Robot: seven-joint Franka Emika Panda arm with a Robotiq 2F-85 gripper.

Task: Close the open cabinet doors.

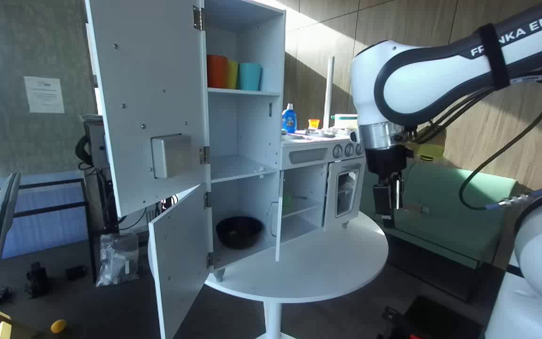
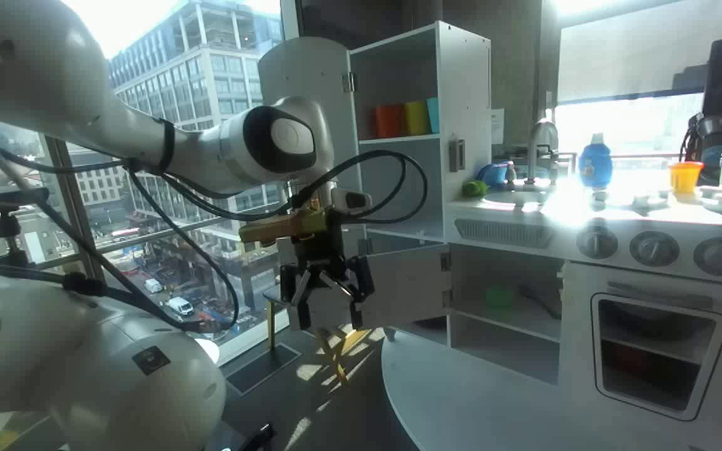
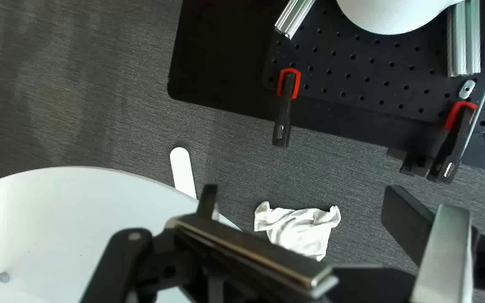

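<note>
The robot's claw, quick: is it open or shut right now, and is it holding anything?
Gripper: open, holding nothing.

1. I am in what looks like a robotics lab inside an office building.
2. Below me, a black perforated plate (image 3: 352, 101) carries red-and-black clamps (image 3: 285, 105).
3. A white toy kitchen unit (image 1: 307, 155) stands on a round white table (image 1: 337, 259).
4. Around me: a brown wood-panelled wall (image 1: 402, 23), a green bench seat (image 1: 450, 207), a tall glass window (image 2: 141, 31) facing pale multi-storey buildings (image 2: 173, 84).
</note>
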